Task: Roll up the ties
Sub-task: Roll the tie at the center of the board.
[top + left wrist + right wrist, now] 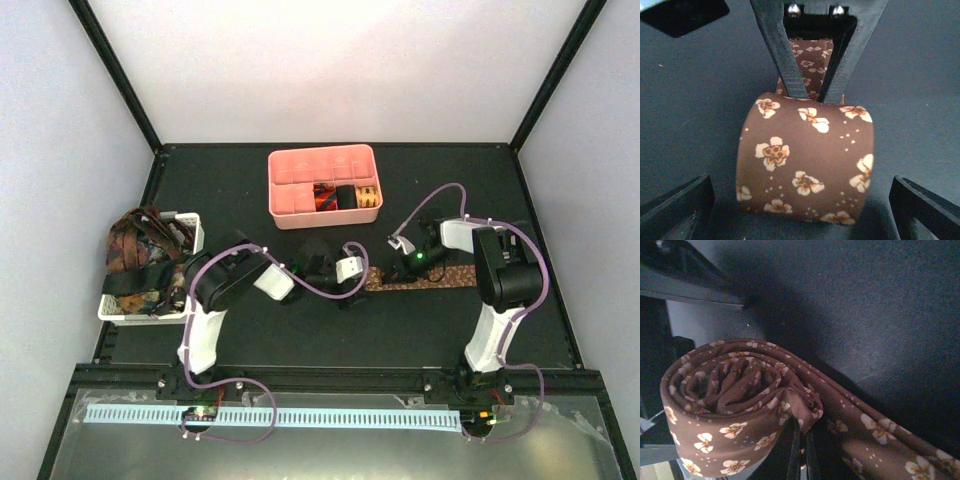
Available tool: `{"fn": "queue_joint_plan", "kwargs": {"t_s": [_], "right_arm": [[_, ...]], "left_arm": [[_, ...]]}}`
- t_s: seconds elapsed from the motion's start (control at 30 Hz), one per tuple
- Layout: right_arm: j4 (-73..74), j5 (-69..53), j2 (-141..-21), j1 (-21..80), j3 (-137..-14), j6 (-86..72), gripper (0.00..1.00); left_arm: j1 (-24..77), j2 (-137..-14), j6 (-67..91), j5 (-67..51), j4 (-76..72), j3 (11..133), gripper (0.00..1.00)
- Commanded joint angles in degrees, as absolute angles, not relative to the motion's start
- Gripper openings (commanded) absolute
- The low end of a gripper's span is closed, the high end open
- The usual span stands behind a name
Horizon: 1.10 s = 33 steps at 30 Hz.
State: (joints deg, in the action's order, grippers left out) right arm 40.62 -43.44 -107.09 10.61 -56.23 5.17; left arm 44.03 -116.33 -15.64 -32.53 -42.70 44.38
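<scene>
Brown tie, half rolled: soft, light, probably slippery, prone to unwind. Left gripper wide astride roll; right gripper pinching roll edge. Best hold: across flanks.

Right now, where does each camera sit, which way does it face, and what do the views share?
Top external: above and behind the bases, looking down on the table; both arms, left gripper and right gripper show.
Left wrist: low, facing the rolled brown tie; its open fingers show.
Right wrist: close, facing the roll's end; its shut fingers show.
All three share the brown tie.
</scene>
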Motion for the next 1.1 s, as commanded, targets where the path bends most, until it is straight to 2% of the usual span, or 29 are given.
{"fn": "queue_joint_plan", "kwargs": {"t_s": [0.0, 0.07, 0.27, 0.43, 0.6, 0.73, 0.77, 0.87, 0.93, 1.07], "right_arm": [[39.0, -40.4, -109.9, 10.5, -56.0, 4.8, 0.02], [38.9, -41.2, -110.3, 10.5, -56.3, 4.8, 0.02], [38.5, -45.1, -109.9, 10.7, -56.6, 5.4, 0.02], [38.6, -46.1, -108.4, 10.8, -56.3, 6.0, 0.02], [38.3, -48.6, -107.9, 11.3, -56.1, 6.4, 0.02], [36.8, -51.2, -107.7, 12.2, -56.3, 5.3, 0.02], [36.5, -51.3, -107.8, 12.4, -56.4, 5.2, 0.03], [37.6, -50.6, -108.1, 12.4, -57.2, 5.9, 0.21], [39.5, -49.6, -107.4, 12.2, -57.8, 7.2, 0.29], [41.8, -49.7, -103.4, 11.6, -58.3, 9.0, 0.39]], "left_arm": [[45.5, -120.7, -14.3, -35.9, -51.8, 47.9, 0.99], [46.4, -121.7, -15.9, -35.1, -51.2, 48.6, 0.97], [47.4, -123.7, -17.9, -30.7, -42.6, 52.5, 0.82], [47.4, -123.2, -19.8, -27.0, -34.8, 53.4, 0.83], [47.3, -121.3, -20.5, -22.7, -25.8, 53.7, 0.54], [47.1, -117.0, -21.6, -22.0, -24.3, 50.3, 0.43], [47.1, -116.2, -21.8, -22.1, -24.0, 49.7, 0.41], [47.1, -115.7, -21.7, -21.7, -21.4, 49.6, 0.38], [47.2, -115.9, -21.6, -21.3, -20.1, 50.0, 0.35], [47.2, -116.7, -21.0, -21.1, -18.2, 50.9, 0.31]]}}
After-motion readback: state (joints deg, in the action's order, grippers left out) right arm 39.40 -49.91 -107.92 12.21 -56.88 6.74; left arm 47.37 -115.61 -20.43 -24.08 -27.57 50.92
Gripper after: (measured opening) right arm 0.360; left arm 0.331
